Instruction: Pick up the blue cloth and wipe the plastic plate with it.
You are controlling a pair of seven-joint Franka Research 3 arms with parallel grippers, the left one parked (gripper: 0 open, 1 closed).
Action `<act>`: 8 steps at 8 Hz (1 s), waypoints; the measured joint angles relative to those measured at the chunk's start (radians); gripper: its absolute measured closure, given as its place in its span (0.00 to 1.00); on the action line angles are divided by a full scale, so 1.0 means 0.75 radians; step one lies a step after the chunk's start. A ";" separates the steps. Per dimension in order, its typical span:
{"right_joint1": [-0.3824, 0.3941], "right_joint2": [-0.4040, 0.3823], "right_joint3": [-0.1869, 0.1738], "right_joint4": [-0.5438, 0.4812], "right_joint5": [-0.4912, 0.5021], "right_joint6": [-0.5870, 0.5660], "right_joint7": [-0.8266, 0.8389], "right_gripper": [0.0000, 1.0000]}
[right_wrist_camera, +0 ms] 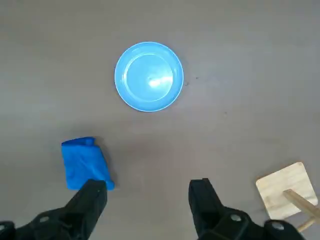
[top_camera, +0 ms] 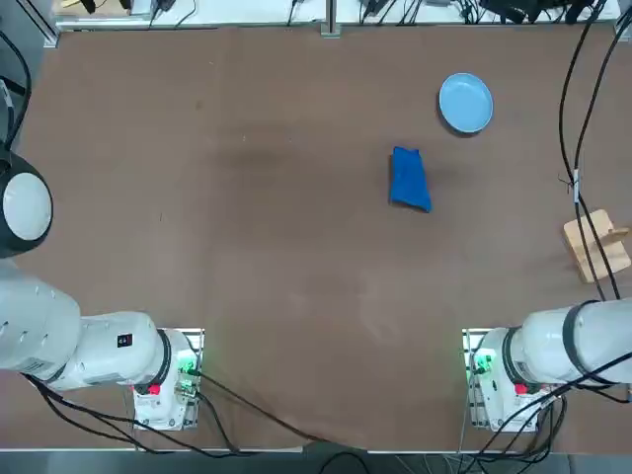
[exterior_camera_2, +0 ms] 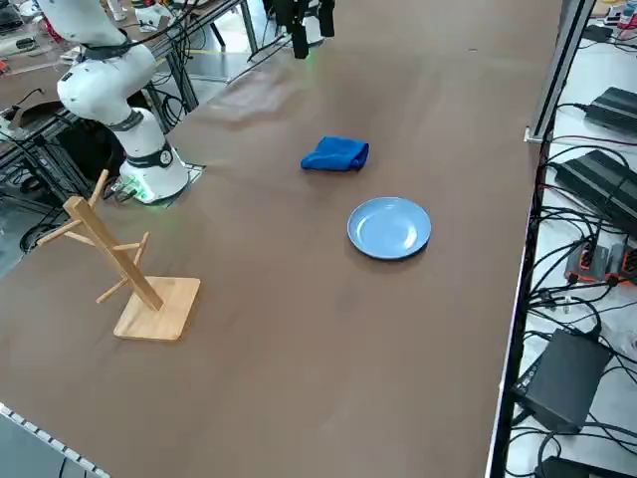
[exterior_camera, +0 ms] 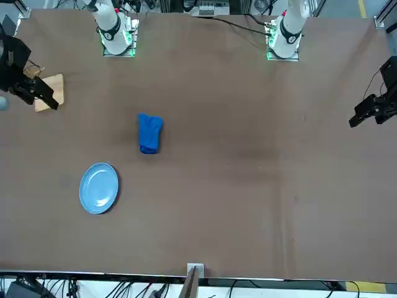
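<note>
Spread wide and holding nothing, the fingers of the right gripper (right_wrist_camera: 149,200) hang high above the table (top_camera: 247,247), and you see them well in the wrist view and the right side view. The blue cloth (top_camera: 410,179) lies bunched on the table, near the plastic plate (top_camera: 465,103) but not touching it; the plate stands closer to the far edge, on the robot's right half.

You cannot decide the step from this alone: cloth lying apart from the plate and gripper lifted away would fit a moment when the cloth waits to be taken, and also a moment when the wiping is over and the cloth is put down again (the plate shows only a glint, no dirt you could judge by). If a grasp is wanted, it asks for coming down over the bunched cloth and closing on its raised folds.

Plain brown and matte, the table also carries a wooden peg stand (exterior_camera_2: 124,269) at the robot's right edge. Cables (exterior_camera_2: 577,189) and black boxes (exterior_camera_2: 562,378) lie beyond the table's far edge.
</note>
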 joint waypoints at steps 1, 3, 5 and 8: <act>0.001 0.002 0.001 0.000 0.001 -0.001 0.001 0.00; 0.004 0.006 0.004 0.000 0.001 -0.002 0.007 0.00; 0.015 0.018 0.006 0.000 0.001 -0.002 0.041 0.00; 0.021 0.026 0.011 0.001 0.001 -0.002 0.064 0.00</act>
